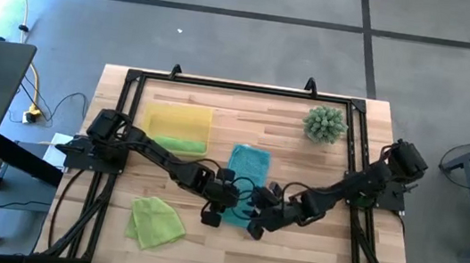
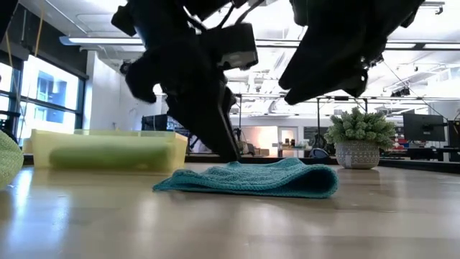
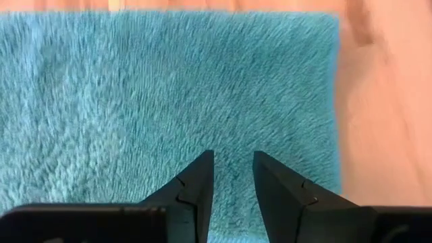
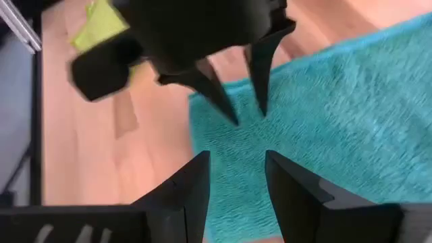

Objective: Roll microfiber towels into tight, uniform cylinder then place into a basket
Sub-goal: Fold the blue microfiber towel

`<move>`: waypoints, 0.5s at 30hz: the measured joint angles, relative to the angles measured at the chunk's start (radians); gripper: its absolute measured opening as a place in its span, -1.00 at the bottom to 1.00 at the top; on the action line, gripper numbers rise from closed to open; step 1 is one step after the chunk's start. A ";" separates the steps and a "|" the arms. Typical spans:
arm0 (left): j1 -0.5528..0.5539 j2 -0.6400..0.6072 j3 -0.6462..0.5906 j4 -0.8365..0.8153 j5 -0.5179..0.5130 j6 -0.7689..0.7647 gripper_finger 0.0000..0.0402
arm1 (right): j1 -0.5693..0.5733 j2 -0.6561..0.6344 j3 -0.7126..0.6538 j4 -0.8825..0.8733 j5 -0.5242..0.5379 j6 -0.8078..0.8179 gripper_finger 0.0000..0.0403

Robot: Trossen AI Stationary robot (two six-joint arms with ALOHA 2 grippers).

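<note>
The teal towel (image 1: 247, 171) lies near the middle of the wooden worktop (image 1: 310, 249), a soft, fuzzy cloth whose near edge is folded over into a low, rounded lip in the low view (image 2: 316, 180). Both arms meet at that near edge. The left gripper (image 3: 233, 169) points down over the teal pile, its two dark wedge-shaped fingers (image 3: 196, 182) set a narrow gap apart with nothing between them. The right gripper (image 4: 236, 172) hovers just beside it over the towel's corner, its fingers (image 4: 293, 189) a little wider apart and also holding nothing.

Beyond the teal towel on the left arm's side stands the basket (image 1: 178, 116), a shallow translucent yellow tray with low walls; a lime green towel roll (image 1: 181, 145) lies along its nearer wall. A second lime green towel (image 1: 155, 222) lies crumpled and loose nearer than the teal one, on the same side. A spiky green plant (image 1: 325, 124) in a patterned pot sits beyond the teal towel toward the right arm's side.
</note>
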 joint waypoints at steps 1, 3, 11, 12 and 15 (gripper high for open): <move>0.000 0.002 -0.001 -0.004 -0.004 -0.004 -0.53 | 0.005 0.000 0.000 -0.002 -0.010 0.018 -0.34; 0.000 0.010 -0.001 0.004 -0.001 -0.013 -0.53 | 0.016 0.000 0.000 -0.005 -0.060 0.024 -0.34; 0.001 0.035 -0.002 0.028 0.006 -0.055 -0.53 | 0.037 -0.002 0.000 0.067 -0.149 -0.038 -0.34; 0.001 0.044 0.001 0.044 0.005 -0.057 -0.53 | 0.036 -0.002 0.000 0.063 -0.150 -0.073 -0.34; 0.003 0.055 -0.002 0.029 0.004 -0.057 -0.53 | 0.035 -0.002 0.000 0.058 -0.150 -0.168 -0.34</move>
